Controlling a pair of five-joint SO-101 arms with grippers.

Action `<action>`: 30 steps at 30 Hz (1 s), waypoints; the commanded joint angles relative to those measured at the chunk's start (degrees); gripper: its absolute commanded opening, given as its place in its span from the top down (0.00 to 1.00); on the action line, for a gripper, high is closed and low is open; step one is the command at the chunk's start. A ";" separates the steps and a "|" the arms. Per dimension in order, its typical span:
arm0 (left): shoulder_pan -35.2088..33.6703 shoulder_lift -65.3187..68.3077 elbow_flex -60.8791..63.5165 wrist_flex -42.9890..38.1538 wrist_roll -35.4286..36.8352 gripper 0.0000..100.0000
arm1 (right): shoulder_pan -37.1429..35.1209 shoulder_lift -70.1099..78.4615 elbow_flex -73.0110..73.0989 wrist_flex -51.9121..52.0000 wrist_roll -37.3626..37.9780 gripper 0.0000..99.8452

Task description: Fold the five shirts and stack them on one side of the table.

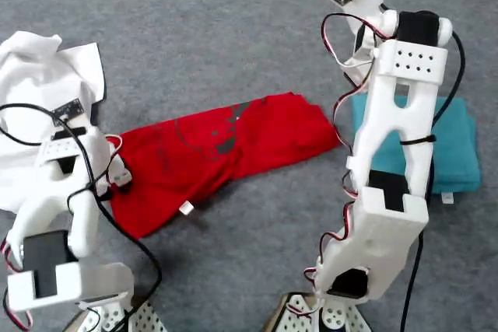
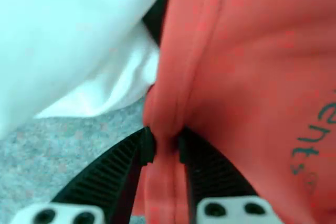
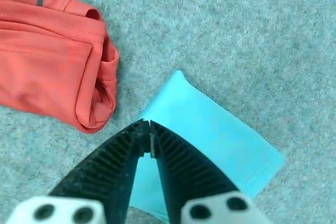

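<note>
1. The right arm (image 1: 397, 138) stands tall and closest to the high camera, by the right edge of the table (image 1: 233, 36).
2. The right gripper (image 3: 147, 140) is pinched shut. Its two black tips touch and there is nothing between them. It hangs over a corner of the blue-green shirt (image 3: 210, 145).
3. The blue-green shirt is folded into a flat, neat block. It lies at the right edge of the grey table, partly hidden behind the right arm.
4. The left gripper (image 2: 163, 148) is squeezed narrow on a bunched fold of the red shirt (image 2: 236, 77), and the cloth is pinched between its tips.
5. The red shirt lies in the middle of the table, folded into a long strip. One end is by the left arm. The other end is near the blue-green shirt, with a bit of grey table between them.
6. The white shirt (image 1: 35, 83) lies crumpled at the left edge of the table, just beside the red shirt.
</note>
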 commanded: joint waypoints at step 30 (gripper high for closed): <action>18.73 5.49 -51.69 35.43 0.35 0.98 | 19.82 -3.65 -22.73 3.25 -4.40 0.99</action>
